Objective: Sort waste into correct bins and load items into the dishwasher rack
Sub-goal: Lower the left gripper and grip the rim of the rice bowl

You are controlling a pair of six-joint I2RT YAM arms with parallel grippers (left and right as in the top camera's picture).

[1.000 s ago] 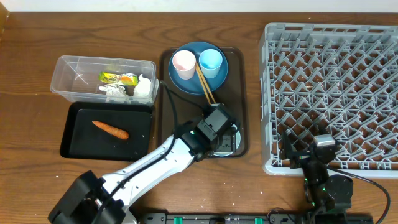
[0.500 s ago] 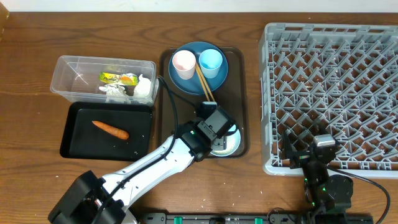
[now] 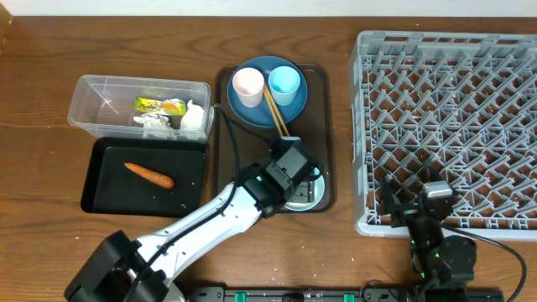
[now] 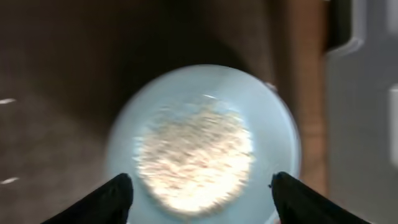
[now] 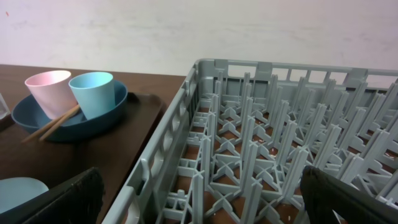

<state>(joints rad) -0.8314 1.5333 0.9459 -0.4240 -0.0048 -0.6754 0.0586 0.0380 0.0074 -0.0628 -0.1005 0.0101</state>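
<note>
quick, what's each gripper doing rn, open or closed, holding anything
left gripper: open, holding nothing, above the light blue bowl
right gripper: open, holding nothing, at the near edge of the dishwasher rack

Overhead view: bright, even, diffuse light on the table (image 3: 42,235), with faint shadows and sharp focus to every edge; left wrist view: dim and blurred (the light blue bowl (image 4: 186,87) and its rice (image 4: 196,155) lack crisp outlines); right wrist view: clear, with the dishwasher rack (image 5: 249,143) well lit.

The wooden table (image 3: 50,50) bears tub (image 3: 105,105), black tray (image 3: 109,191), brown tray (image 3: 317,134), rack (image 3: 445,109).
</note>
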